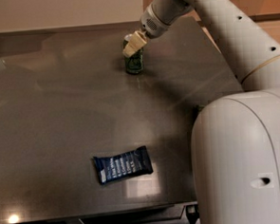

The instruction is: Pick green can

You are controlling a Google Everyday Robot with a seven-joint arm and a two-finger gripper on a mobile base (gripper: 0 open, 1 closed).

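Observation:
The green can (134, 62) stands upright on the dark table (59, 114), toward the far middle. It is small, with a silver top and pale markings on its side. My gripper (132, 44) reaches in from the upper right, and its cream-coloured fingers (131, 47) sit right over the can's top, hiding part of the rim. The white arm (220, 28) runs back to the upper right.
A dark blue snack bar wrapper (123, 165) lies flat near the table's front edge. My large white arm housing (243, 160) fills the lower right and hides that part of the table. A pale wall runs along the far edge.

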